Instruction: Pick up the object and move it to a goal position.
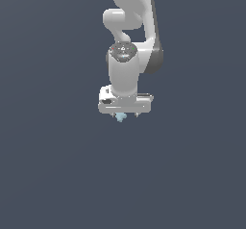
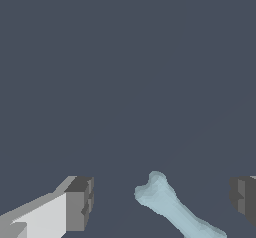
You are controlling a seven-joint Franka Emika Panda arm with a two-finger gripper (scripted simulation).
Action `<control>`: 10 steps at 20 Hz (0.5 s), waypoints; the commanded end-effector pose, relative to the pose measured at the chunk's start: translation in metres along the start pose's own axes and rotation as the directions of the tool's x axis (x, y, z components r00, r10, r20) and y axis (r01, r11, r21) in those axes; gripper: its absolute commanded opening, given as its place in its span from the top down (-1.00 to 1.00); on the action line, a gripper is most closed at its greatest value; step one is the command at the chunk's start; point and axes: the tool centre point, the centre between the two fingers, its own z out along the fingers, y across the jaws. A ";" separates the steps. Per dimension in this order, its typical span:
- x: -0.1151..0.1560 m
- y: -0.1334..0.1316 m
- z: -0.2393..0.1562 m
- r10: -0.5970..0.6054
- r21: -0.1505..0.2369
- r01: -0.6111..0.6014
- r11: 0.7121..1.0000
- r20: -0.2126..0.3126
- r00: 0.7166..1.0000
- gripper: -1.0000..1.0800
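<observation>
The object (image 2: pixel 172 209) is a tiny pale light-blue piece with a short stem and a wider lobed end. In the wrist view it lies between my two dark fingertips (image 2: pixel 80 204) and touches neither. My gripper (image 2: pixel 161 203) is open, with the jaws wide apart around the object. In the exterior view the white gripper (image 1: pixel 125 114) points straight down, and the object (image 1: pixel 120 118) shows just under the hand as a small blue speck. I cannot tell whether it rests on the surface.
A plain dark grey-blue surface (image 1: pixel 57 175) fills both views. The white arm (image 1: pixel 127 55) rises above the gripper toward the top of the exterior view. No goal marker shows.
</observation>
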 end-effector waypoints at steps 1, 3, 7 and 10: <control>0.000 0.000 0.000 0.000 0.000 0.000 1.000 0.000 1.000 -0.92; 0.000 0.000 0.000 -0.001 0.002 0.001 1.000 0.002 1.000 -0.92; -0.002 -0.003 -0.001 -0.008 0.017 0.008 1.000 0.012 1.000 -0.92; -0.002 -0.005 -0.003 -0.008 0.023 0.008 1.000 0.017 1.000 -0.92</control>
